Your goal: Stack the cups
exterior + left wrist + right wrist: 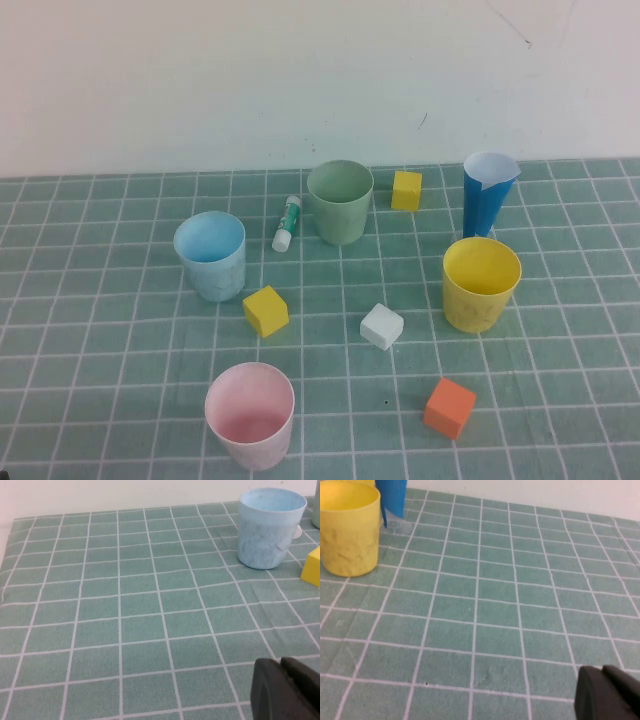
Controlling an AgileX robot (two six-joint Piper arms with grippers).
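Four cups stand upright and apart on the green checked cloth: a light blue cup [211, 255] at the left, a pale green cup [340, 202] at the back, a yellow cup [481, 284] at the right, a pink cup [250, 415] at the front. Neither arm shows in the high view. My left gripper [281, 666] is shut and empty, over bare cloth, well short of the light blue cup [270, 527]. My right gripper [602, 674] is shut and empty too, over bare cloth far from the yellow cup [349, 527].
A tall dark-blue cone [488, 192] stands behind the yellow cup. Scattered small blocks: yellow [266, 310], yellow [406, 190], white [382, 326], orange [449, 407]. A glue stick [287, 223] lies between the blue and green cups. A white wall runs along the back.
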